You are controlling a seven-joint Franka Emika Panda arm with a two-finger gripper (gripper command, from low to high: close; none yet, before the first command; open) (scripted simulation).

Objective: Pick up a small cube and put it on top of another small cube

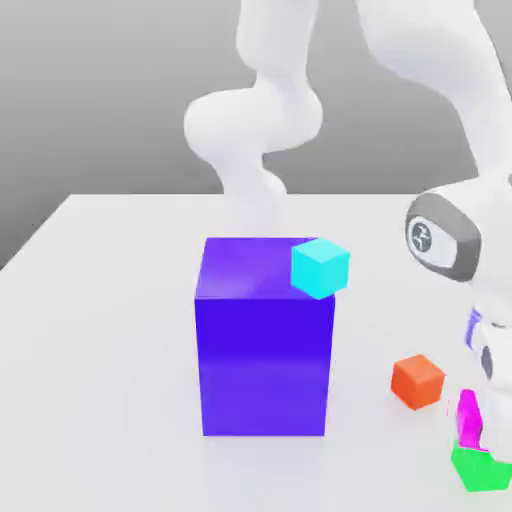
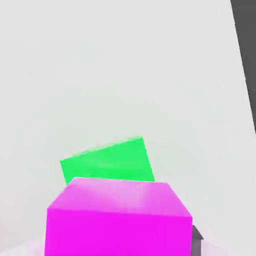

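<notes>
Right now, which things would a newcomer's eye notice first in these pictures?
First, probably, the large glossy purple-blue block near the middle of the exterior view, with a bright cyan cube seen at its upper right corner. Next, the small magenta-pink cube, looming large before the bright green cube in the hand view.

Cubes, small: five colours aside, four in number, one each of orange-red [image 1: 417, 382], cyan [image 1: 320, 268], magenta [image 1: 469, 420] and green [image 1: 480, 468], the last two partly hidden in the exterior view. Block, large, purple-blue [image 1: 264, 365]: one. Table [image 1: 110, 330]: apparently one. Robot arm [image 1: 250, 125]: one.Cubes, small: four, being one orange-red cube [image 1: 417, 382], one cyan cube [image 1: 320, 268], one magenta cube [image 2: 118, 232] and one green cube [image 2: 110, 160]. Block, large, purple-blue [image 1: 264, 365]: one. Table [image 1: 110, 330]: one, as far as the cropped view tells. Robot arm [image 1: 250, 125]: seemingly one.
</notes>
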